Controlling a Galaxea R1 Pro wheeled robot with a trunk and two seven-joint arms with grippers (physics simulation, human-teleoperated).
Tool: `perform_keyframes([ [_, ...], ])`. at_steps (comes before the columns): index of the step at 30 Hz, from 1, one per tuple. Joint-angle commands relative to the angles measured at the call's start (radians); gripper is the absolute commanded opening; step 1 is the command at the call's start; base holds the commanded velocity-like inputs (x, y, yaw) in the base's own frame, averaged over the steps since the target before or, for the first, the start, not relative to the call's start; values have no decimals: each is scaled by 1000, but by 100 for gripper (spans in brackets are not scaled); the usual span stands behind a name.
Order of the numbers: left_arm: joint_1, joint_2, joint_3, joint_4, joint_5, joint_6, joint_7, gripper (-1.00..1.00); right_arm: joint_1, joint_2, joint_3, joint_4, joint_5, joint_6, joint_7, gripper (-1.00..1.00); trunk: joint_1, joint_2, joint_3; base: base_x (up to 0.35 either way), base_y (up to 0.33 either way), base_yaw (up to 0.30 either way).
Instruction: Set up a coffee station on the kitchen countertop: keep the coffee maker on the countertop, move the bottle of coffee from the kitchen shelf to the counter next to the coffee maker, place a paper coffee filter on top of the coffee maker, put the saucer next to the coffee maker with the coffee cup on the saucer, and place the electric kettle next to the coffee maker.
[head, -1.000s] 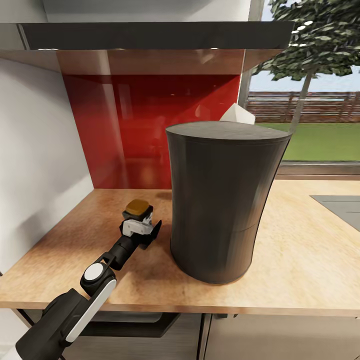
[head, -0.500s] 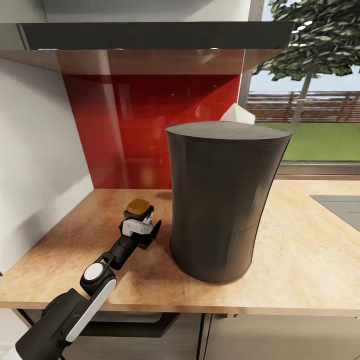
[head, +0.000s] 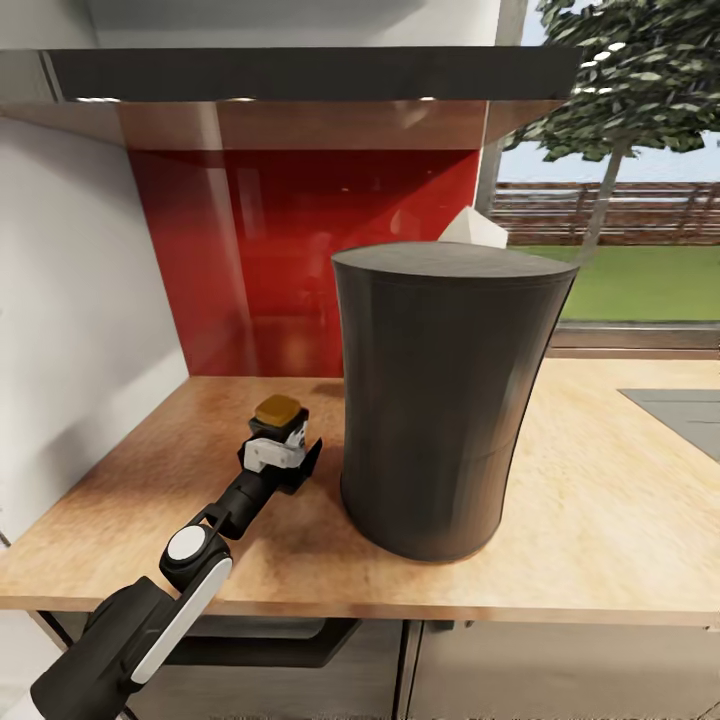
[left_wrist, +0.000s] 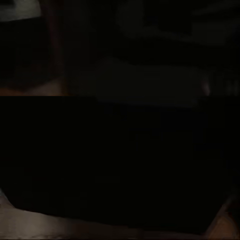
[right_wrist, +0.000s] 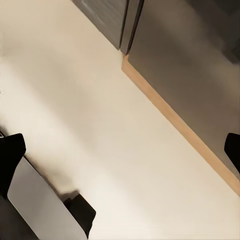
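The coffee maker (head: 445, 400), a tall dark cylinder, stands on the wooden countertop (head: 600, 480). A white paper coffee filter (head: 475, 228) peeks out behind its top edge. Just left of the coffee maker stands the bottle of coffee (head: 278, 412), dark with a brown cap. My left gripper (head: 283, 455) reaches it from the front and looks open around it, though the fingers are mostly hidden. The left wrist view is almost black, with a dark surface (left_wrist: 120, 160) very close. My right gripper (right_wrist: 120, 150) hangs open over the pale floor, its dark fingertips (right_wrist: 10, 152) far apart.
A red backsplash (head: 300, 250) and a grey wall (head: 70, 300) close off the counter's left corner under a hood (head: 300, 70). A cooktop (head: 680, 410) lies at the far right, below a window. Dark cabinet fronts (right_wrist: 165, 55) with a wooden plinth border the floor.
The head view has shifted slightly, so the counter's front edge sits a little higher. The left arm, the bottle and the coffee maker hold the same places.
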Motion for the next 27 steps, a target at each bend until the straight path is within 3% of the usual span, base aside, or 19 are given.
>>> perform_keyframes([
  [1,-1,1,-3,-2,9,3,8,100,-1,-1,8,-1,-11,-4,-2,100,0,-1,-1,-58,0,0],
  [19,-1,1,-3,-2,9,2,8,100,-1,-1,8,-1,-11,-4,-2,100,0,-1,-1,-187,0,0],
  [27,-1,1,-3,-2,9,2,8,100,-1,-1,8,-1,-11,-4,-2,100,0,-1,-1,-41,0,0],
])
